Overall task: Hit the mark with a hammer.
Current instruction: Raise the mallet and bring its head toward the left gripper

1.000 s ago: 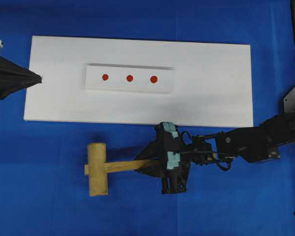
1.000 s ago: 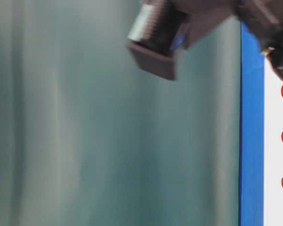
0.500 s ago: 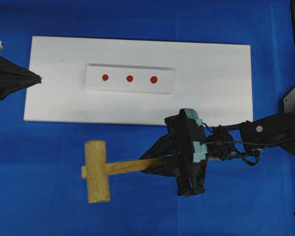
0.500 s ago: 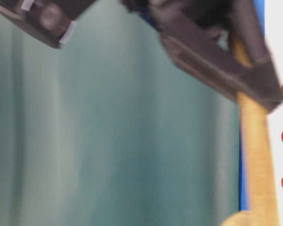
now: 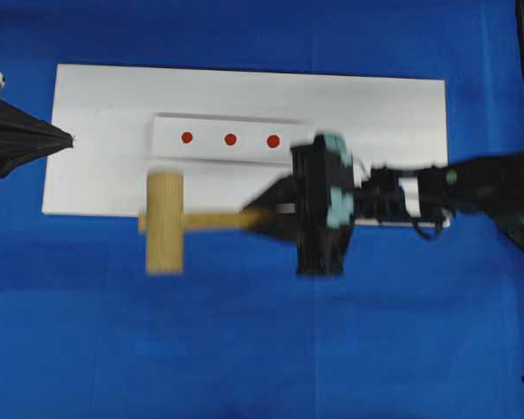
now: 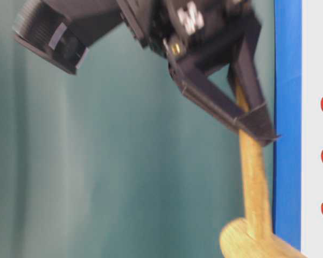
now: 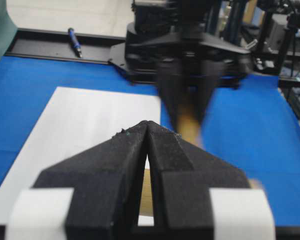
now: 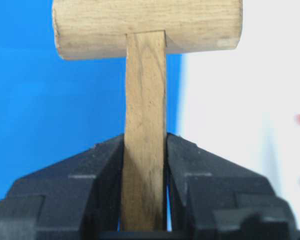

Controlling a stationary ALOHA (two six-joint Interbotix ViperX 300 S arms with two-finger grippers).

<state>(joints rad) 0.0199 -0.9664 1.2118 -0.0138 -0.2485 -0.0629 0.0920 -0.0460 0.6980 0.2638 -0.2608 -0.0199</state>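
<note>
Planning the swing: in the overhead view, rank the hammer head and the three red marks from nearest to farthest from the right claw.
1. Right mark, up-left of the right claw.
2. Middle mark and hammer head, directly left: too close to call.
3. Left mark, farthest up-left.

A blue cloth (image 5: 244,349) is spread under a white board (image 5: 384,113). A blue pen (image 7: 74,41) is seen beyond the cloth's far edge, on a black rail (image 7: 50,45).

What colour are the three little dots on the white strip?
The dots are red, clearest in the overhead view.
</note>
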